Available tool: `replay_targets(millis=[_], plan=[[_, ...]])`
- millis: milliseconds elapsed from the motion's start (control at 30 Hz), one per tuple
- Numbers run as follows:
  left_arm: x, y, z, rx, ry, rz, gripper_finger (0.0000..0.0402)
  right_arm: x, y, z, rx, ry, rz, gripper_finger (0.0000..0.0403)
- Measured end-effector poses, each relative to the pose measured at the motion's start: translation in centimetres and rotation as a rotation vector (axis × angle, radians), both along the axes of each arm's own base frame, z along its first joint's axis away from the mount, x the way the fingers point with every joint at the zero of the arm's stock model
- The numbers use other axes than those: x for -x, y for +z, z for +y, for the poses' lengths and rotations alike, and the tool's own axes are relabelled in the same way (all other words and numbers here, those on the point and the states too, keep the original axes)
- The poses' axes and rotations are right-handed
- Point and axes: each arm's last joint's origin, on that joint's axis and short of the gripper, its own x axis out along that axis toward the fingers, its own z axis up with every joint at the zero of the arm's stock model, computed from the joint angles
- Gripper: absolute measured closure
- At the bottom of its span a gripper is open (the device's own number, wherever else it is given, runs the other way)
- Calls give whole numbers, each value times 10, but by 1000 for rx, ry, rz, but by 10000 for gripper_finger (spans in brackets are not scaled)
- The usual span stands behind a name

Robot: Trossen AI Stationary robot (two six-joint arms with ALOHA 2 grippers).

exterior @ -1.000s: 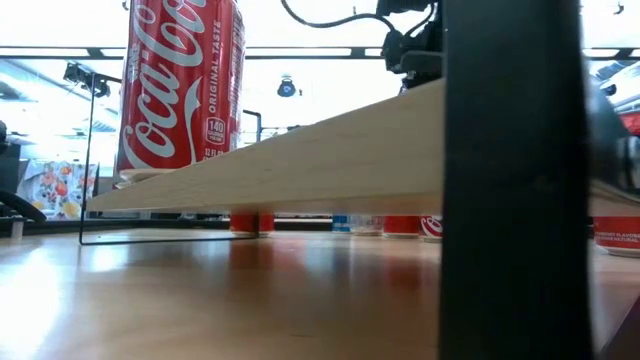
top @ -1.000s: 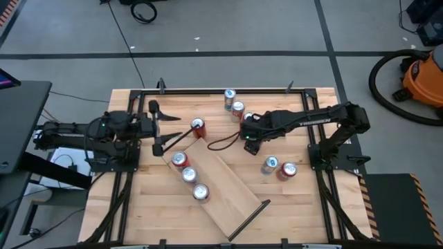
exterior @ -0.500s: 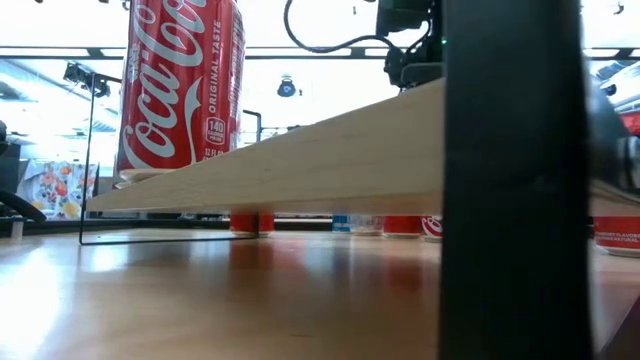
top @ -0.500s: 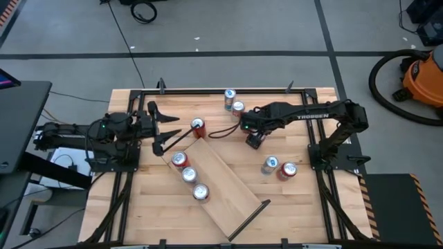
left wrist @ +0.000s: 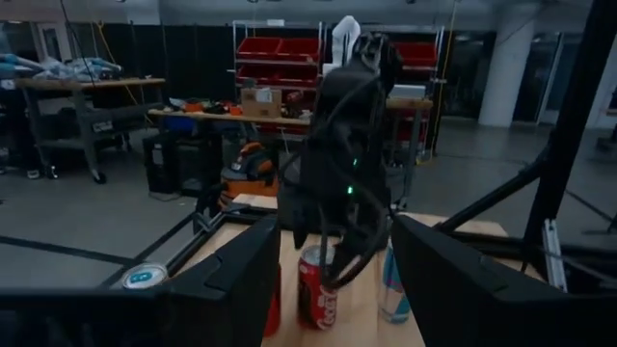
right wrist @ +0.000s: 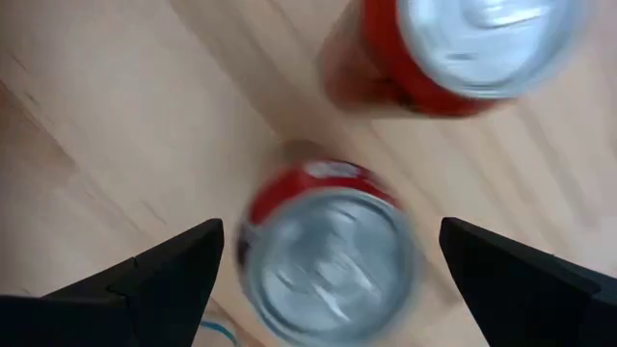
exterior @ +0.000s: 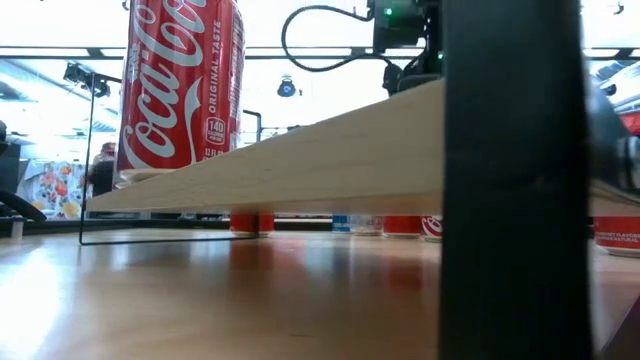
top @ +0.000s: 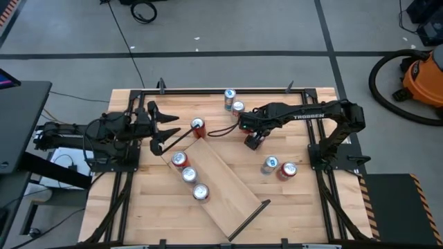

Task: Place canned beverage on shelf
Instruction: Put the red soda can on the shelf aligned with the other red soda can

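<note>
The shelf [top: 221,187], a pale plank with a black rod [top: 250,216] at its near end, lies slantwise on the table and bears three upright cans [top: 190,175]. In the low view one of them, a red cola can [exterior: 180,85], stands on the plank [exterior: 300,165]. My right gripper [top: 253,138] points down, open, over a red can [right wrist: 328,255] that shows between its fingers in the right wrist view; in the high view the gripper hides it. My left gripper [top: 176,129] hangs level and open above the table's left part, holding nothing.
Two cans [top: 233,101] stand near the far edge beside my right gripper; one of them [right wrist: 463,43] shows close to the red can. A red can [top: 198,125] stands by the shelf's far end. Two more cans [top: 278,167] stand at the right. A black frame [top: 208,90] rims the table.
My right arm has swung a little toward the far edge and its gripper has sunk slightly over the cans, staying open. My left gripper has rolled about its own axis without leaving its place. The cans and the shelf have kept still.
</note>
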Motion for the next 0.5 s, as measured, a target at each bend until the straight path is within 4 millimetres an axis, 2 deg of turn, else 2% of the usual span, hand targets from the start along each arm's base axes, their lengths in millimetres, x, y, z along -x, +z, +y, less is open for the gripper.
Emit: replay_targets(millis=[133, 300, 500], plan=[[0, -2, -2, 8, -32, 16, 192, 1, -21, 1, -44, -17, -14, 7], [0, -2, -10, -74, -124, 28, 192, -1, -47, -1, -76, -37, -16, 10], [1, 1, -17, -154, -165, 3, 192, -5, -61, -1, -105, -27, 41, 49]])
